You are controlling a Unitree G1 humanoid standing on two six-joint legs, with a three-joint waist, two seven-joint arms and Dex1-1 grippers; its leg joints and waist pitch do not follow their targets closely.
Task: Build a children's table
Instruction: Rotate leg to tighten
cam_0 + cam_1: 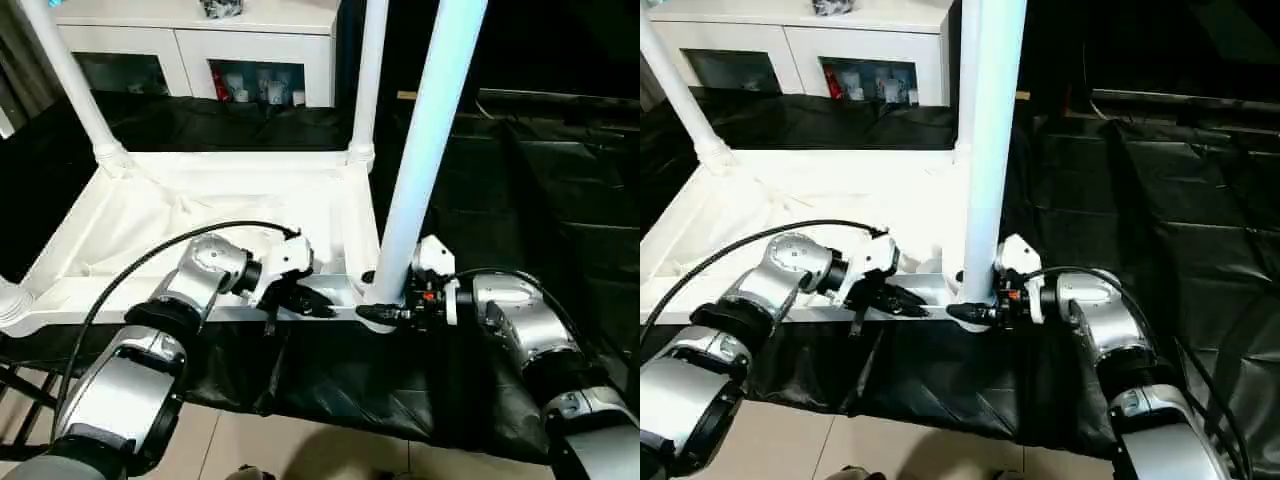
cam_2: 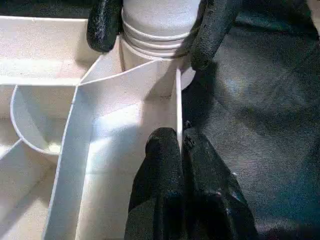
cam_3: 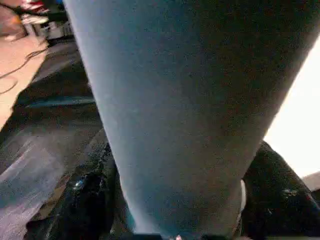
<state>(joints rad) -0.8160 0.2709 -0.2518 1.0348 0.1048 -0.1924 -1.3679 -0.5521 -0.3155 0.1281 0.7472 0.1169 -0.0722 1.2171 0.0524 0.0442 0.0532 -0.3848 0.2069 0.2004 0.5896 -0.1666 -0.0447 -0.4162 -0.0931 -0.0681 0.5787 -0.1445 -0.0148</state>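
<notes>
My left gripper (image 1: 318, 303) pinches the near rim of the upturned tabletop (image 1: 150, 215); my right gripper (image 1: 385, 312) looks clamped round the near-right leg (image 1: 425, 150). If it's half-seated, letting go could topple it.

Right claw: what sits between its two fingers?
In the left wrist view, the right claw has the base of the near leg between its fingers, at the tabletop's corner socket.
</notes>
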